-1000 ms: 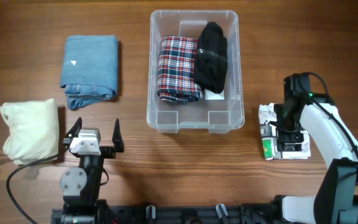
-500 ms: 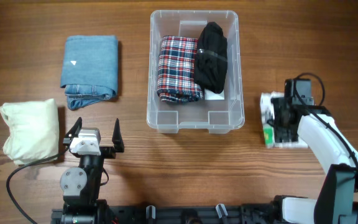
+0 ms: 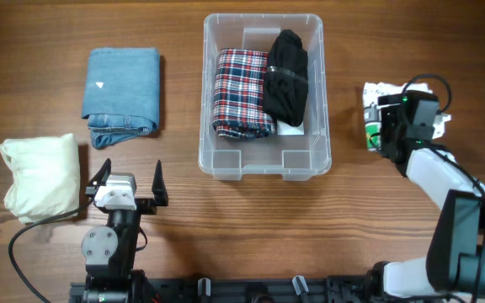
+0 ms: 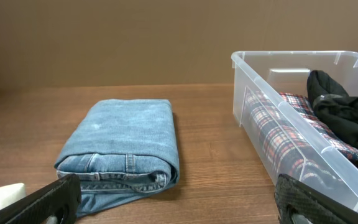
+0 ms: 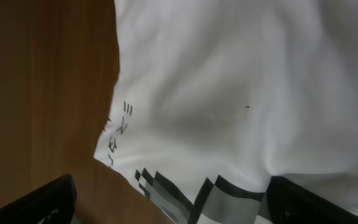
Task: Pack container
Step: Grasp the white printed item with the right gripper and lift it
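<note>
Two garments sit in the container (image 3: 263, 162), which stands mid-table toward the back: a plaid one (image 3: 241, 93) on its left and a black one (image 3: 286, 74) on its right. The front strip of the bin floor is bare.

Three more pieces lie outside on the table (image 3: 411, 42). Folded jeans (image 3: 123, 88) are well left of the bin, a cream bundle (image 3: 40, 178) is at the near left, and a white printed garment (image 5: 229, 93) is just right of the bin.

Step in hand, by my read, is sliding the white piece toward the back of the table with open fingers. The right gripper (image 5: 179, 199) hangs right over it with fingers spread wide and nothing pinched. White cloth fills the wrist view, with a fingertip in each bottom corner. Whether the tips touch the fabric is hard to tell, the view is too close.

The left gripper (image 3: 130, 178) sits near the front edge beside the cream bundle. Its jaws are spread and empty, facing the jeans and the bin wall.

The next move calls for pushing it a little further back, then moving off to its right, still open. After that, close on a thick fold, not a single layer, so the stack lifts as one. Then carry it left over the bin's right wall and drop it in the free space. The fit looks tight, and loose cloth may unfold or catch on the rim.
</note>
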Robot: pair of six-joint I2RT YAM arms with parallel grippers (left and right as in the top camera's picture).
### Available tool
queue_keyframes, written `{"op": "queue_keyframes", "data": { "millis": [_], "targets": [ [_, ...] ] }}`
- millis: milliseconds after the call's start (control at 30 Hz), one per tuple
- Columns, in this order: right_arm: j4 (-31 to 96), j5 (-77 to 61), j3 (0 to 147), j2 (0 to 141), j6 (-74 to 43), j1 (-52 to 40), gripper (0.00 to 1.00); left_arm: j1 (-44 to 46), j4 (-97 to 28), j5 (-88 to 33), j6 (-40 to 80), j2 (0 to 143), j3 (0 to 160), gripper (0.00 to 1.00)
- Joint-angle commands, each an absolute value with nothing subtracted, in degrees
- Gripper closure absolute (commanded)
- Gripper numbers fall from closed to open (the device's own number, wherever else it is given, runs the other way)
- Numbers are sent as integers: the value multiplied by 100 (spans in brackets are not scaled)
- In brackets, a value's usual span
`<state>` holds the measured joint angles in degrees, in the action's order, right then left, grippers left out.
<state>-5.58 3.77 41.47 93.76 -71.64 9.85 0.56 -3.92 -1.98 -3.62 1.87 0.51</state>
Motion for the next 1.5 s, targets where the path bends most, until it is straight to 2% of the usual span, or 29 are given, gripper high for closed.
{"op": "queue_keyframes", "data": {
  "millis": [0,67,267,500,567,700,767,867,1100,1333,1467],
  "targets": [
    [-1549,-193,4108,10138,-6514,1549,0,10,-436,-185,-425,169,32,0],
    [-2235,-908,4204,10451,-6112,1782,0,10,-436,-185,-425,169,32,0],
    [-2305,-1745,4897,10512,-5336,1890,0,10,-436,-185,-425,169,32,0],
    [-2029,-2021,5015,9426,-5520,1909,0,10,-436,-185,-425,169,32,0],
    [-1559,-1911,5015,8925,-5572,1944,0,10,-436,-185,-425,169,32,0],
    [711,-941,5015,8009,-6189,2091,0,10,-436,-185,-425,169,32,0],
    [1774,-637,5015,7776,-6344,2233,0,10,-436,-185,-425,169,32,0],
    [2646,-395,4965,7826,-6292,2322,0,10,-436,-185,-425,169,32,0],
    [1562,-781,4574,8324,-5843,2453,0,10,-436,-185,-425,169,32,0],
    [285,-1398,4574,9249,-5872,2473,0,10,-436,-185,-425,169,32,0],
    [132,-1492,4574,9786,-6510,2473,0,10,-436,-185,-425,169,32,0]
  ]
}}
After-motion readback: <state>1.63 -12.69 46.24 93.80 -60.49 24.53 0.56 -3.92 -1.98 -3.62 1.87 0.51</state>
